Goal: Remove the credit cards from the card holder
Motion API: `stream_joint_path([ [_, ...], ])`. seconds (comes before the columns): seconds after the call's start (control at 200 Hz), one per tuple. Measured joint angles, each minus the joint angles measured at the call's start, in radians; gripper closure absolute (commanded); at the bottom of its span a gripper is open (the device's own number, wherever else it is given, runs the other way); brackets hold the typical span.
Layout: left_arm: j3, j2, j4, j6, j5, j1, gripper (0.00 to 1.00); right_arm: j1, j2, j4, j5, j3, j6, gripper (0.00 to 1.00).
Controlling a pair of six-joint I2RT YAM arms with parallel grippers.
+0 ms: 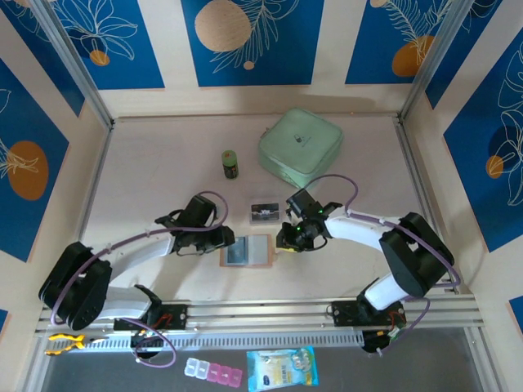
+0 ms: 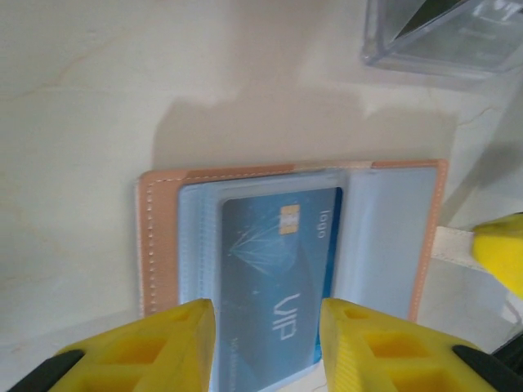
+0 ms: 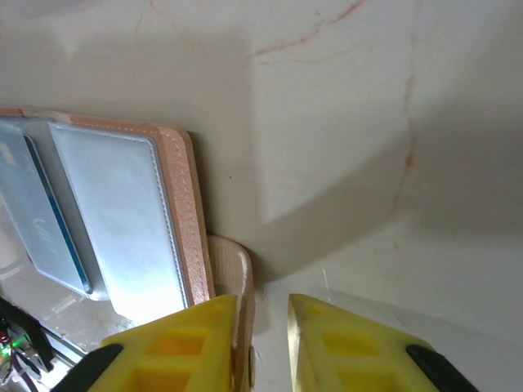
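A pale, marbled surface [image 1: 163, 180] walled by blue leaf-printed panels carries the card holder [image 2: 155, 245], which lies open and flat between my two end effectors. My left end effector [image 2: 265, 327] is spread open, its yellow fingers low over the holder's near edge. A dark blue credit card [image 2: 282, 269] sits right between them, tucked in the grey see-through pocket [image 2: 376, 237] within the holder's edge. That card looks thin, stiff and slick, so I judge the best hold is across its faces at the near end, squeezed firmly enough not to slide. The holder itself looks light and soft and would likely drag along unless pinned. My right end effector [image 3: 263, 314] stands at the holder's opposite side, jaws drawn narrow, with the snap tab [image 3: 233, 269] running beside one finger; whether it truly pinches the tab I cannot tell. Both arms reach in from the near edge with elbows bent outward, forearms converging on the holder and wrists pitched down. A clear box [image 2: 441, 41] sits just beyond the holder, ahead of my left fingers.
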Motion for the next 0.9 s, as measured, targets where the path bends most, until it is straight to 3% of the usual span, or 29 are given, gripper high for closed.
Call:
stream_joint_path([
  [0.515, -0.076, 0.024, 0.058, 0.016, 0.039, 0.008, 0.71, 0.026, -0.102, -0.093, 0.037, 0.092, 0.006, 0.72],
  [0.895, -0.097, 0.021, 0.093, 0.005, 0.063, 0.008, 0.75, 0.122, 0.047, -0.060, 0.010, 0.204, 0.026, 0.72],
])
